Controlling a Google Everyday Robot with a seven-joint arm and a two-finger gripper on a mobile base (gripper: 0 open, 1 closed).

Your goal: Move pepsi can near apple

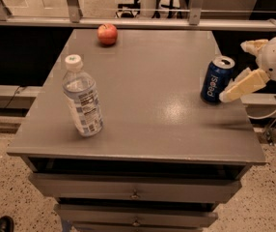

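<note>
Nearest to the camera is the front edge of the grey counter point(167, 129), with drawers point(135, 193) under it. A clear water bottle point(82, 100) stands upright on the counter at about 8 o'clock from its middle. Farther in, at 3 o'clock and close to the right edge, stands the pepsi can point(215, 81), upright, so its long axis is vertical and its silver top faces up. The claw point(235, 73) comes in from the right, over the counter's edge, at the height of the can. Its fingers are spread wide and hold nothing. The near finger point(244, 83) lies just beside the lower right side of the can, and I cannot tell whether it touches. The can lies at 9 o'clock from the claw, only partly inside the opening. The wrist is tilted about halfway between level and straight down and points to the left. I judge that the claw must go a little more toward 9 o'clock before it closes. The apple point(107, 34) lies farthest, at 11 o'clock, well apart from the can.
</note>
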